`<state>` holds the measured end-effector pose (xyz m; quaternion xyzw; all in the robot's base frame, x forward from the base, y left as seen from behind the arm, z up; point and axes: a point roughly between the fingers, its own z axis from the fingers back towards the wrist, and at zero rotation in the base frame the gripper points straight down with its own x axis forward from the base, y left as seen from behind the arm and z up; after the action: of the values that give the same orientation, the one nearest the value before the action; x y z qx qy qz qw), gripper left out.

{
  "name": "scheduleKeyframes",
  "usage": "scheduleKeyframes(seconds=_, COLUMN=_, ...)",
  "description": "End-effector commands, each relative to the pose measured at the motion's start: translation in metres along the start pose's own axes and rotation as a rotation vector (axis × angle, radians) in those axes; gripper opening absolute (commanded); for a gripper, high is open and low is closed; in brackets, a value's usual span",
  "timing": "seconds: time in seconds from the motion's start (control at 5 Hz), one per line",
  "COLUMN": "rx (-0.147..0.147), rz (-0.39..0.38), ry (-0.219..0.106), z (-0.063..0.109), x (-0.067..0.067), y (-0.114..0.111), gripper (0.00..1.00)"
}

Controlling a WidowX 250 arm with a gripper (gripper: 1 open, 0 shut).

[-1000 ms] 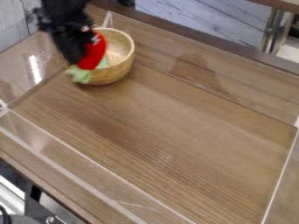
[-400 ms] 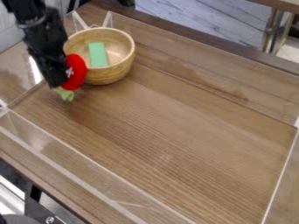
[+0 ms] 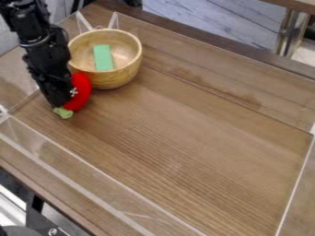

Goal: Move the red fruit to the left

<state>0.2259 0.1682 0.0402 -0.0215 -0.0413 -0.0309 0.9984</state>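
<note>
red fruit: the red fruit [image 3: 77, 93] sits low on the surface [image 3: 197, 138], just left of the wooden bowl [image 3: 105, 58], green leafy end [image 3: 63, 112] pointing toward the near edge.
end effector: the end effector [image 3: 58, 94] points straight down, right against the fruit. Can't honestly tell if it's gripping or letting go, the black fingers blend together.
step in hand: looks like the set-down, I'd say.
how to do it well: open fully, make sure the fruit rests on the wood, then lift straight up so nothing drags it.
watch out: rounded toy, could roll toward the bowl.
green block: the green block [image 3: 103, 57] in the bowl stays out of it.
</note>
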Motion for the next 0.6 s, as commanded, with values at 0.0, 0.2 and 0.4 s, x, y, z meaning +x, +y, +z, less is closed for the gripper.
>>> scheduleKeyframes(seconds=0.0, rx=0.04, rz=0.07, ry=-0.031, z=0.016, x=0.006, y=-0.003, gripper=1.0)
scheduleKeyframes(seconds=0.2, rx=0.042, rz=0.145, ry=-0.031, z=0.018, x=0.01, y=-0.011, gripper=1.0)
scheduleKeyframes(seconds=0.4, rx=0.047, rz=0.217, ry=-0.033, z=0.013, x=0.017, y=-0.011, gripper=1.0)
